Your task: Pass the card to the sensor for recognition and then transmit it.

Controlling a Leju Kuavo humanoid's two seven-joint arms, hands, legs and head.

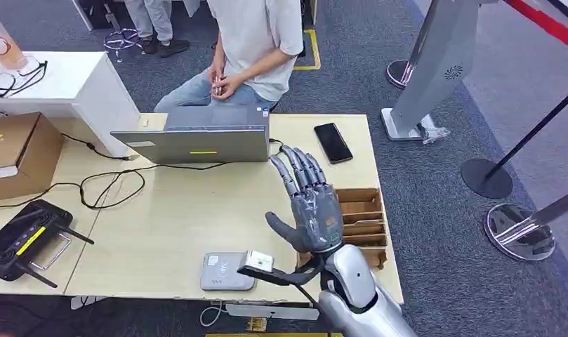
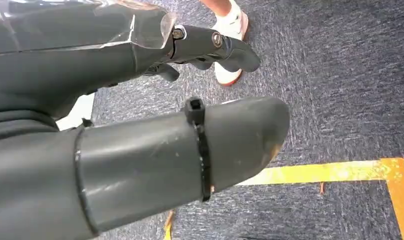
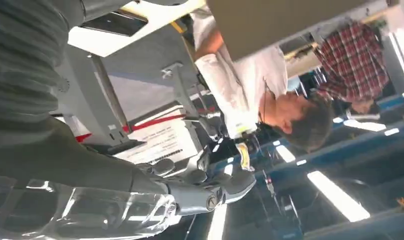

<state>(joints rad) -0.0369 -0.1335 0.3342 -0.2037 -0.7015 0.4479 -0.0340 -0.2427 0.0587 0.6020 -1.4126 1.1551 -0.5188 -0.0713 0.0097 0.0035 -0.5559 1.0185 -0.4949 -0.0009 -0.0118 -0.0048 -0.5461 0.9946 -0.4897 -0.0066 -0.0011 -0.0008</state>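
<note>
While the left hand is seen hanging over the carpet, its grip not discernible, the grey sensor lies at the bench's near edge, the right hand is raised open and empty beside the wooden card rack, and no card has evidently been picked yet.

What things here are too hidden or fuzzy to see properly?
- Wooden tray: head view, the right hand covers part of it, so any cards inside are hidden.
- Reader markings: head view, too small to read.
- Left hand: left wrist view, close up, some of its fingers are partly hidden behind others.
- Person: head view, cut off by the top edge.
</note>
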